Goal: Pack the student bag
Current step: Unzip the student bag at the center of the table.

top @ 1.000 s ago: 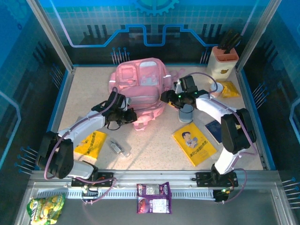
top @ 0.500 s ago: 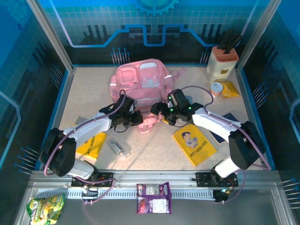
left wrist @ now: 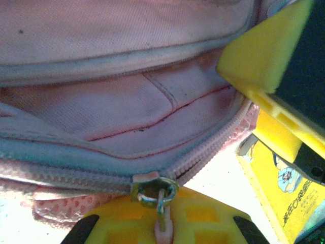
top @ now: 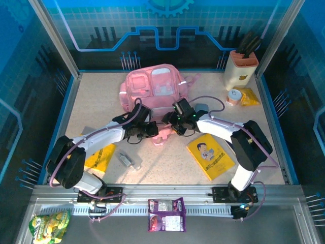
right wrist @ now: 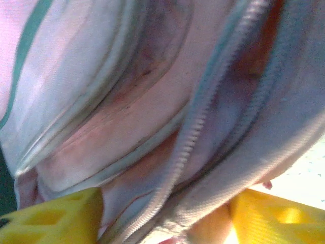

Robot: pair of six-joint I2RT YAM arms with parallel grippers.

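Observation:
The student bag (top: 152, 87) is a big pink backpack lying at the back middle of the table. Its near edge reaches down to both grippers. My left gripper (top: 152, 130) (left wrist: 161, 229) is shut on the pink zipper pull, and the metal slider (left wrist: 152, 190) sits just beyond its yellow fingertips. Past the slider the zipper stands parted onto the pink lining (left wrist: 152, 112). My right gripper (top: 170, 125) (right wrist: 167, 218) faces it from the right. Its yellow fingers (right wrist: 56, 216) stand apart, open, with the bag's zipper edge (right wrist: 193, 137) bunched between them.
A yellow book (top: 210, 157) (left wrist: 292, 203) lies right of centre, a yellow packet (top: 99, 157) under the left arm, and a small clear item (top: 129, 160) near it. A cream knife block (top: 240, 66), tape roll (top: 233, 96) and grey case (top: 201, 108) stand back right. Snack bags (top: 166, 213) lie on the front shelf.
My right gripper swung from the bag's right side down and left to its near edge, its jaws widening and then narrowing. The left gripper slid right with the zipper pull.

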